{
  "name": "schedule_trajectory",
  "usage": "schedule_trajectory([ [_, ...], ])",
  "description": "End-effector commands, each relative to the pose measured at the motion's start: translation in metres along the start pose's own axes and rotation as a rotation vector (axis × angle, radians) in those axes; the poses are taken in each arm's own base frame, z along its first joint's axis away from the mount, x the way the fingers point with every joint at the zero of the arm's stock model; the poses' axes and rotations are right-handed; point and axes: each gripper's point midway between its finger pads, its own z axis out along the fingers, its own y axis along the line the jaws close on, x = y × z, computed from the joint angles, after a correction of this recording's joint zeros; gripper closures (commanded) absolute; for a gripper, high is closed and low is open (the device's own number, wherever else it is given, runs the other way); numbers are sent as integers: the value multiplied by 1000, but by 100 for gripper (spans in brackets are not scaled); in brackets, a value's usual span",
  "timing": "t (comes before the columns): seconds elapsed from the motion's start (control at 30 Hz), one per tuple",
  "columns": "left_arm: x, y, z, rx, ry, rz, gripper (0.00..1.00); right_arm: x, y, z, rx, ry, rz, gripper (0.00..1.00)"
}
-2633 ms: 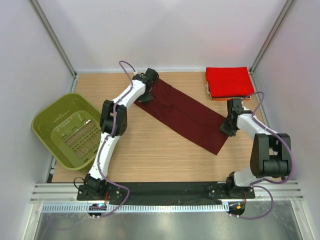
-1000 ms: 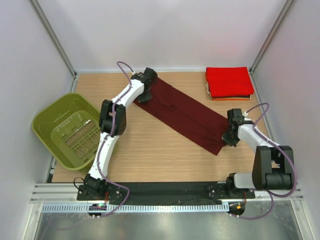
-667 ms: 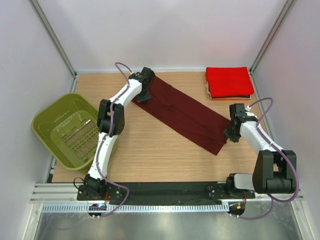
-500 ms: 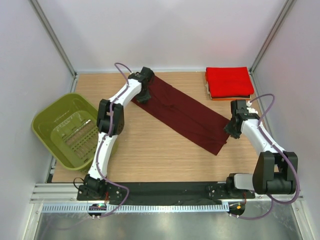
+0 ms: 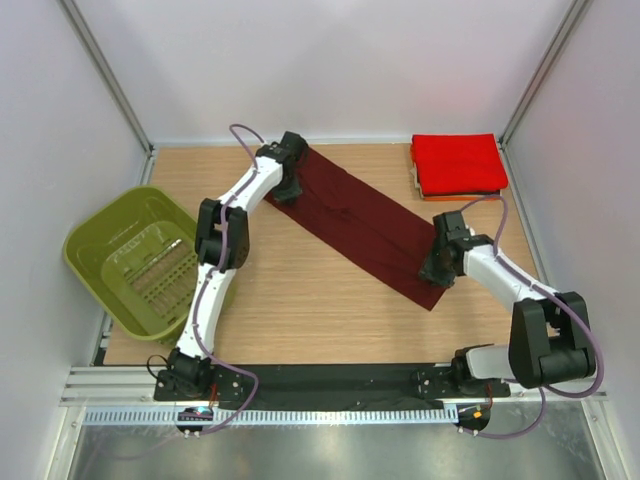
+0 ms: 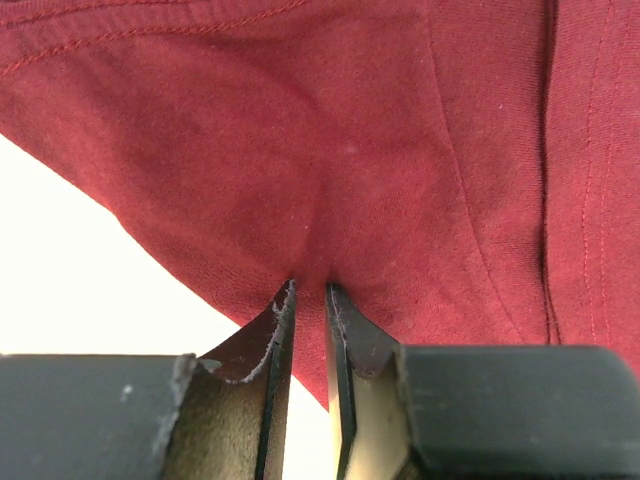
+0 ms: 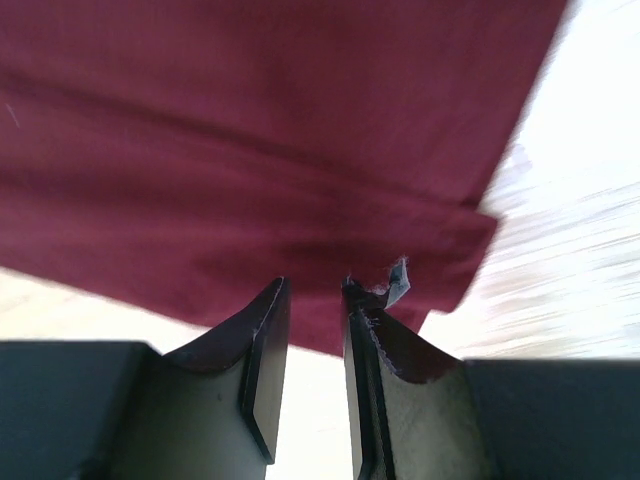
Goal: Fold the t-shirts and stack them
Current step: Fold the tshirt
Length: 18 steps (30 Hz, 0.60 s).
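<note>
A dark maroon t-shirt (image 5: 360, 225) lies as a long folded strip slanting across the table, from back left to front right. My left gripper (image 5: 289, 190) is at its far left end; in the left wrist view the gripper (image 6: 310, 288) stands open by a narrow gap, with the shirt (image 6: 400, 150) puckered at its tips. My right gripper (image 5: 432, 272) is over the strip's near right end, and close up the gripper (image 7: 313, 285) is open just above the cloth (image 7: 250, 120). A folded bright red t-shirt (image 5: 458, 162) tops a stack at the back right, with a thin orange one (image 5: 455, 197) beneath.
An olive-green plastic basket (image 5: 75, 250) stands tilted at the table's left edge. Bare wooden table (image 5: 300, 320) lies in front of the maroon strip. White walls and metal posts close in the back and sides.
The left gripper has gone from shut to slightly open, and the right, already part open, has opened a little more. The right gripper swung out to the right, then came back left over the strip's near end. The left arm barely shifted.
</note>
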Motion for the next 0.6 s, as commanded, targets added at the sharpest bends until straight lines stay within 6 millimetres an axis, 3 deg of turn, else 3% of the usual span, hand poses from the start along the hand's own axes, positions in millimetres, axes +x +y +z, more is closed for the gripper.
schedule_trajectory([
  [0.0, -5, -3, 32, 40, 2, -11, 80, 16, 9, 3, -9, -3, -26, 66],
  [0.07, -8, -7, 35, 65, -2, -12, 79, 34, 10, 5, 8, 3, -54, 66],
  [0.17, -13, -16, 33, 109, -14, 0, 78, 45, 11, 2, 10, -18, -44, 66],
  [0.3, -18, -19, 27, 135, -26, 21, 76, 35, 10, -12, 30, -71, -50, 66],
  [0.43, -31, -28, -7, 194, -38, 25, 71, 30, 17, -21, 5, -72, -133, 65],
  [0.47, -33, -30, -16, 210, -38, 19, 71, 33, 20, -21, -19, -57, -181, 64],
  [0.5, -44, -33, -40, 243, -67, 8, 70, 35, 23, -20, -35, -41, -208, 64],
  [0.57, -42, -35, -55, 271, -69, -5, 66, 45, 23, -16, -25, -2, -277, 63],
])
